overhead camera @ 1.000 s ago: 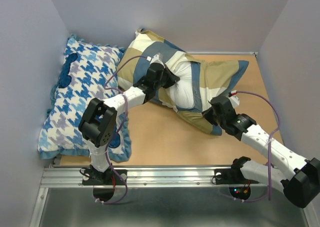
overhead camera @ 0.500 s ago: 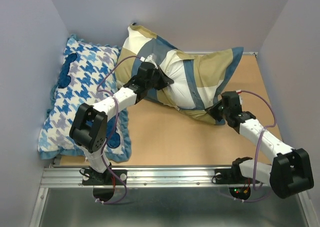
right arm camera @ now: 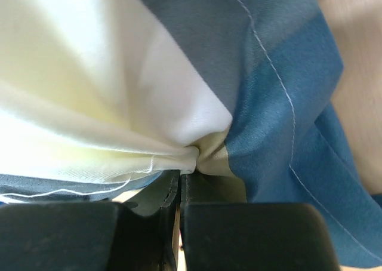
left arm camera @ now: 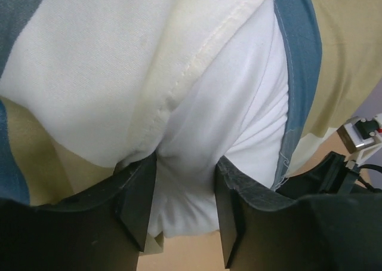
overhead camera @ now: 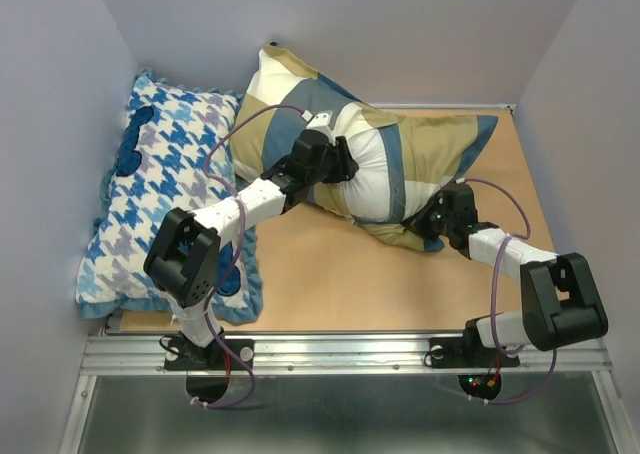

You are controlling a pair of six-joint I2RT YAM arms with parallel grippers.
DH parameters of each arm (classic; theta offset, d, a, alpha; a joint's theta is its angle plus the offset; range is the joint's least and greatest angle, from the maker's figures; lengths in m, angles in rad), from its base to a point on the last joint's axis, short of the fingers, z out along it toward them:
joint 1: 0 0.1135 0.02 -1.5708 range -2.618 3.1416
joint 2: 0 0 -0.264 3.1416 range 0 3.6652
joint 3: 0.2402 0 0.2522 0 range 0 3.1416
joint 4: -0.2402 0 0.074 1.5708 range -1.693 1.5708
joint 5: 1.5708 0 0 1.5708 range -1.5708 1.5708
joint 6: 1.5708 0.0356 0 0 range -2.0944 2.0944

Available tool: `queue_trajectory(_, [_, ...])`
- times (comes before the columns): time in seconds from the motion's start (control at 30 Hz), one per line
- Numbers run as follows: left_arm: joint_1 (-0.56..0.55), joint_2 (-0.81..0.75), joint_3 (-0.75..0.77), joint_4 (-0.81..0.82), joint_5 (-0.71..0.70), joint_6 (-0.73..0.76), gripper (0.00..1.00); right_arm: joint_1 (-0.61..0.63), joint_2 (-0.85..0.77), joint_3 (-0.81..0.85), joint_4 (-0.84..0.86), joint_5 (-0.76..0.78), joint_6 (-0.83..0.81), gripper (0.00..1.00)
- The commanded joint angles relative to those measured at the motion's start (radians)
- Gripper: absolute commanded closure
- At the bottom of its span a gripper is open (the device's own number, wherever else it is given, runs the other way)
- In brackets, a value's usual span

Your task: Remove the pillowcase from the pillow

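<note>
The pillowcase point(overhead camera: 440, 144), in tan, slate blue and cream blocks, lies bunched at the back middle of the table, and the white pillow point(overhead camera: 372, 179) bulges out of its opening. My left gripper point(overhead camera: 345, 164) is pressed against that white bulge. In the left wrist view its jaws point(left arm camera: 185, 163) stand apart, open, with the pillow point(left arm camera: 239, 104) swelling between them below the cream hem of the pillowcase point(left arm camera: 89, 74). My right gripper point(overhead camera: 432, 219) is shut on a fold of the pillowcase point(right arm camera: 280, 92) at the front right edge; its jaws point(right arm camera: 181, 175) pinch the cloth.
A blue-and-white houndstooth cushion point(overhead camera: 165, 194) with a frilled edge lies along the left wall, under the left arm. Grey walls close in the left, back and right sides. Bare wooden table point(overhead camera: 340, 284) lies in front of the bundle.
My left gripper was shut and has opened, shifting slightly toward the front on the white bulge. The bundle has sagged lower. My right gripper has moved lower, still shut on the cloth.
</note>
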Motion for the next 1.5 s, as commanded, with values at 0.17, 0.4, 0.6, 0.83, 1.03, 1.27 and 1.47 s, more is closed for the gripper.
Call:
queue_trajectory(0.17, [-0.113, -0.143, -0.035, -0.038, -0.213, 0.163, 0.05, -0.007, 0.065, 0.009, -0.098, -0.031, -0.104, 0.99])
queue_trajectory(0.4, [-0.193, -0.174, -0.151, 0.040, -0.212, 0.035, 0.01, -0.007, 0.063, 0.022, -0.098, -0.032, -0.110, 0.99])
queue_trajectory(0.6, [-0.236, -0.112, -0.187, 0.141, -0.202, -0.076, 0.01, -0.007, 0.059, 0.014, -0.100, -0.029, -0.110, 0.99])
queue_trajectory(0.83, [-0.236, 0.021, -0.145, 0.218, -0.135, -0.134, 0.01, -0.009, 0.047, 0.002, -0.103, -0.017, -0.115, 0.99])
queue_trajectory(1.03, [-0.225, 0.086, -0.144, 0.240, -0.228, -0.211, 0.05, -0.007, 0.027, 0.003, -0.111, -0.015, -0.118, 0.99])
queue_trajectory(1.27, [-0.219, 0.150, -0.072, 0.261, -0.200, -0.191, 1.00, -0.007, -0.035, 0.026, -0.186, 0.055, -0.156, 0.99])
queue_trajectory(1.47, [-0.220, 0.155, -0.116, 0.341, -0.179, -0.240, 1.00, 0.002, -0.174, 0.146, -0.353, 0.190, -0.198, 0.59])
